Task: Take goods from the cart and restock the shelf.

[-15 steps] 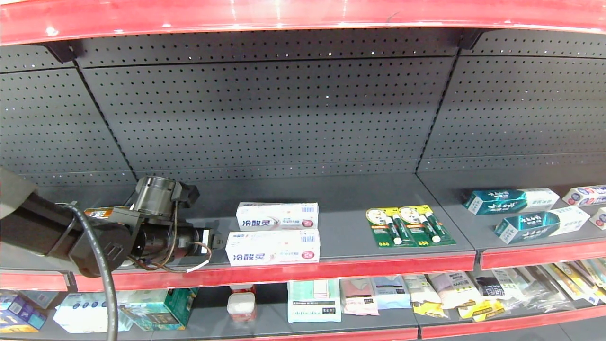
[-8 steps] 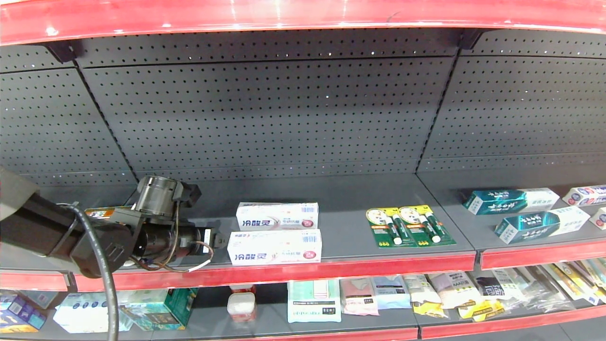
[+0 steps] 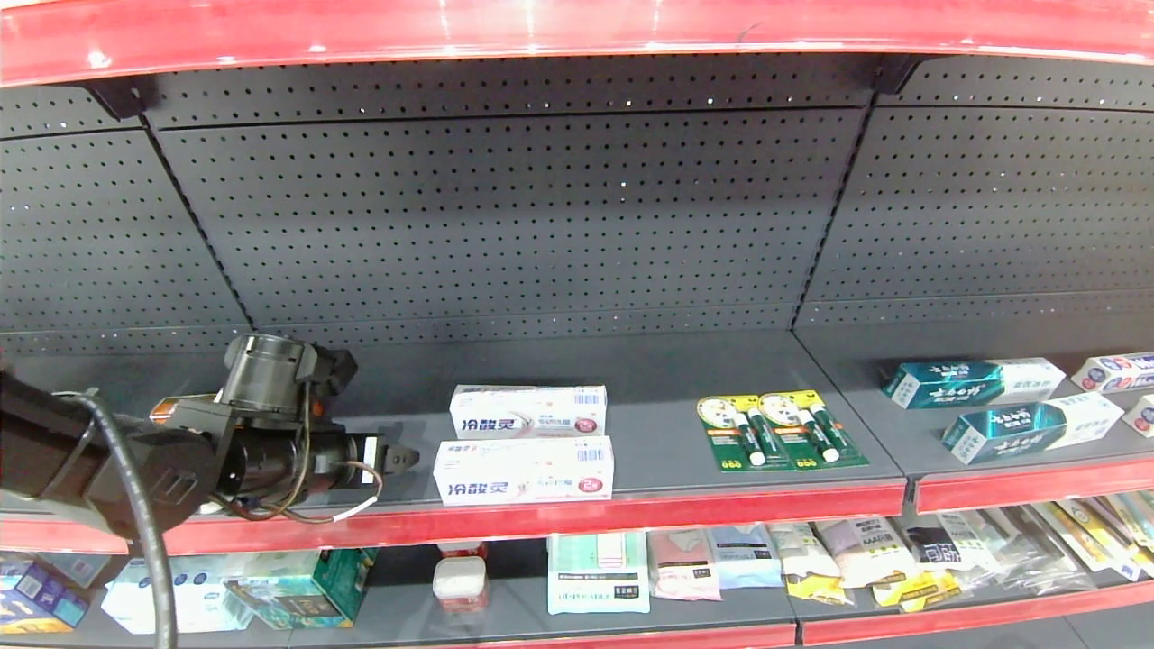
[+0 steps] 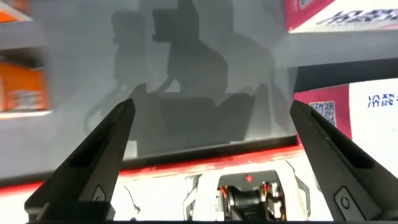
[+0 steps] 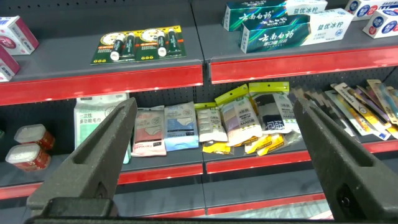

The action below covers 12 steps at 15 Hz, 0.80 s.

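Nearest, our right hand [image 5: 214,99] hangs spread and empty. Our left hand [image 3: 407,458], spread wide and holding nothing, sits just beside the white rectangular toothpaste box [image 3: 523,470] lying at the front of the grey metal shelf [image 3: 658,361], its twin box [image 3: 527,411] behind. We judge this placement done; next we must back clear without nudging it, then go to the cart.

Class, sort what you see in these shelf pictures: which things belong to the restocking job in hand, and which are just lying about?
Job in hand:
left gripper, open
front white box, just ahead of it
rear white box
shelf

Lying about:
green cards
teal boxes
pouches one level down
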{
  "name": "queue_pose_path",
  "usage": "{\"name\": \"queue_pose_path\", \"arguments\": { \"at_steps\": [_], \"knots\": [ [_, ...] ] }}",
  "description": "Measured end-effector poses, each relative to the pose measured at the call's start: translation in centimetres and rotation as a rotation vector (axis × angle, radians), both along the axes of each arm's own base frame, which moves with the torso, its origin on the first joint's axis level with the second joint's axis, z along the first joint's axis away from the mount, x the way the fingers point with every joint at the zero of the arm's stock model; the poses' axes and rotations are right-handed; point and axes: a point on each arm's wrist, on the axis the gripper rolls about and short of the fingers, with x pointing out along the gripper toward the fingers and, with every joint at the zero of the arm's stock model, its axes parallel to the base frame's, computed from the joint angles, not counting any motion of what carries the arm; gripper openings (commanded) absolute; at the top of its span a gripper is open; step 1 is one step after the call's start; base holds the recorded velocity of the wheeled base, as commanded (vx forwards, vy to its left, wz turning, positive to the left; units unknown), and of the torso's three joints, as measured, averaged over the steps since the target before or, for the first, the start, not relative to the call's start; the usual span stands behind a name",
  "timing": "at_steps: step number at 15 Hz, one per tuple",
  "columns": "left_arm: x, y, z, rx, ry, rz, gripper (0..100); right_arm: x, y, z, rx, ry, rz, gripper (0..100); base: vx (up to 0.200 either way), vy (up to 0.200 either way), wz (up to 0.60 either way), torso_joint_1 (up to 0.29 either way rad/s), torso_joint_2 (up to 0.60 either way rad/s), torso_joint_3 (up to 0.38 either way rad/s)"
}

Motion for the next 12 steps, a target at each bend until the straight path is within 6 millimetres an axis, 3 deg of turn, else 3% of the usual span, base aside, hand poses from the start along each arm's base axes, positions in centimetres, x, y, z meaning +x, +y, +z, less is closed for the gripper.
{"name": "queue_pose_path", "arguments": {
  "at_steps": [3, 5, 10, 12],
  "knots": [
    [-2.4, 1.8, 2.0, 0.016, -0.059, 0.021, 100, 0.0, 0.0, 0.0, 0.0, 0.0, 0.0, 100, 0.0, 0.0, 0.0, 0.0, 0.0, 0.0],
    [-5.4, 3.2, 3.7, 0.035, -0.129, 0.028, 100, 0.0, 0.0, 0.0, 0.0, 0.0, 0.0, 100, 0.0, 0.0, 0.0, 0.0, 0.0, 0.0],
    [-15.9, 5.8, 7.5, 0.059, -0.34, 0.075, 100, 0.0, 0.0, 0.0, 0.0, 0.0, 0.0, 100, 0.0, 0.0, 0.0, 0.0, 0.0, 0.0],
    [-20.4, 6.1, 7.9, 0.06, -0.434, 0.091, 100, 0.0, 0.0, 0.0, 0.0, 0.0, 0.001, 100, 0.0, 0.0, 0.0, 0.0, 0.0, 0.0]
  ]
}}
